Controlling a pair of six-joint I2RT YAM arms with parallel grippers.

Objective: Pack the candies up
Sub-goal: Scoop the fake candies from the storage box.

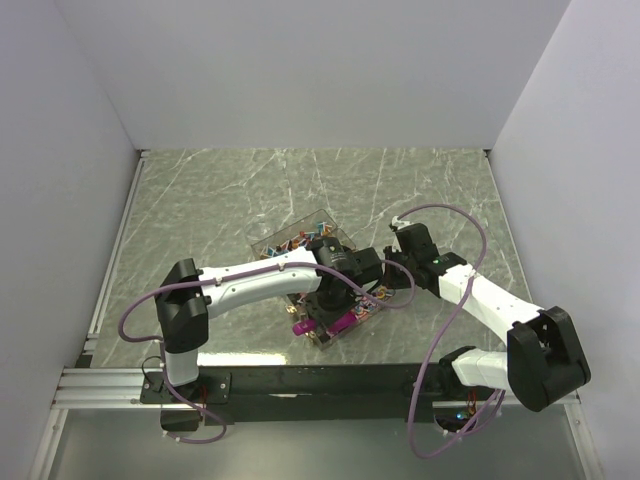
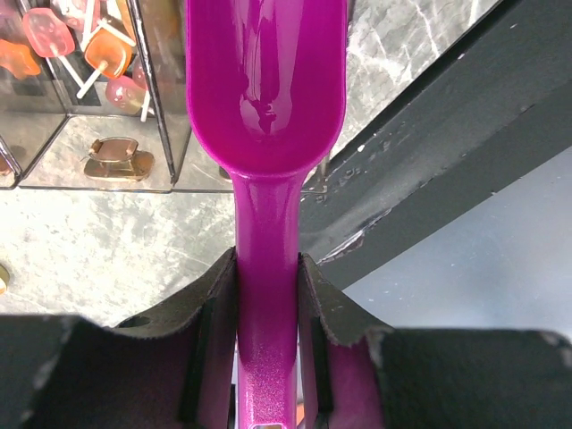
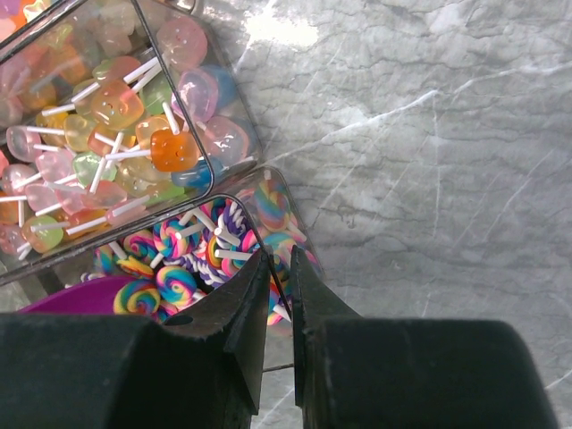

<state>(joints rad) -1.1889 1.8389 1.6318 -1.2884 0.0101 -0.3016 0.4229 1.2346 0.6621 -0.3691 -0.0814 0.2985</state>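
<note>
A clear compartment box (image 1: 283, 243) lies mid-table, filled with the candies (image 3: 134, 125), tiny pastel and swirled lollipop sweets on white sticks. My left gripper (image 2: 266, 268) is shut on the handle of the magenta scoop (image 2: 265, 80), whose empty bowl hangs over the box's near edge; the scoop also shows in the top view (image 1: 345, 322). Pink and orange candies (image 2: 63, 40) fill a compartment left of the bowl. My right gripper (image 3: 279, 264) is shut on the thin wall of the box (image 3: 234, 134), beside the swirled candies (image 3: 179, 259). In the top view both grippers (image 1: 330, 300) (image 1: 385, 265) meet at the box.
A black rail (image 2: 447, 134) runs along the table's near edge, close to the scoop. A gold metal clasp sits on the box. White walls (image 1: 60, 150) enclose the marbled table (image 1: 250, 190). Purple cables (image 1: 470, 225) loop off both arms.
</note>
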